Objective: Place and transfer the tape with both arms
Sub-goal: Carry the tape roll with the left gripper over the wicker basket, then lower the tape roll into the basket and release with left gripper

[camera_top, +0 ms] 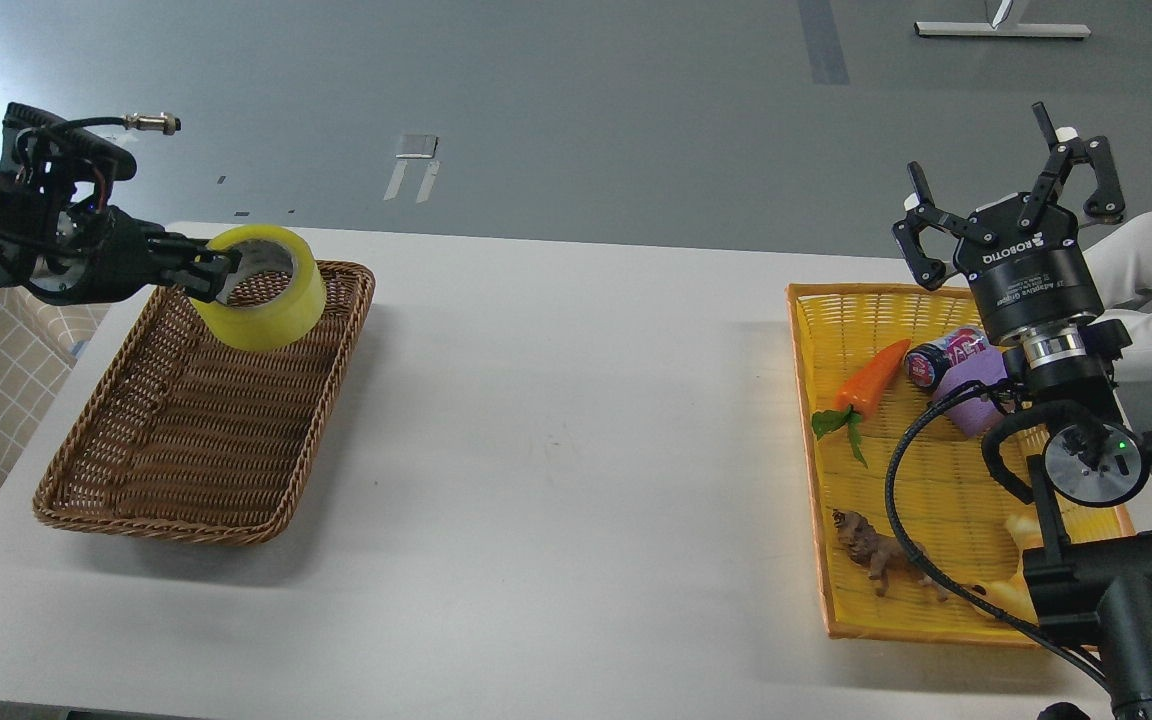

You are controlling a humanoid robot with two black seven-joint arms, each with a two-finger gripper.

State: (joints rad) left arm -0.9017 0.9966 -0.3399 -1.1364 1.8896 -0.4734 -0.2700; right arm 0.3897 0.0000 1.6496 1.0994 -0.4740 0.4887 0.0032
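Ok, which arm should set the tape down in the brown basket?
The left one. Its claw already grips the tape right above the brown basket, while the right claw is open and empty over the yellow tray.

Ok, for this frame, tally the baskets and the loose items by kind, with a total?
Baskets: 2, brown wicker basket and yellow basket
Tape rolls: 1, the tape, held by the left gripper
Toy carrots: 1, carrot
Animal figures: 1, brown figure
Purple items: 1
Small cans: 1
Total: 7; pale items behind the right arm not counted.
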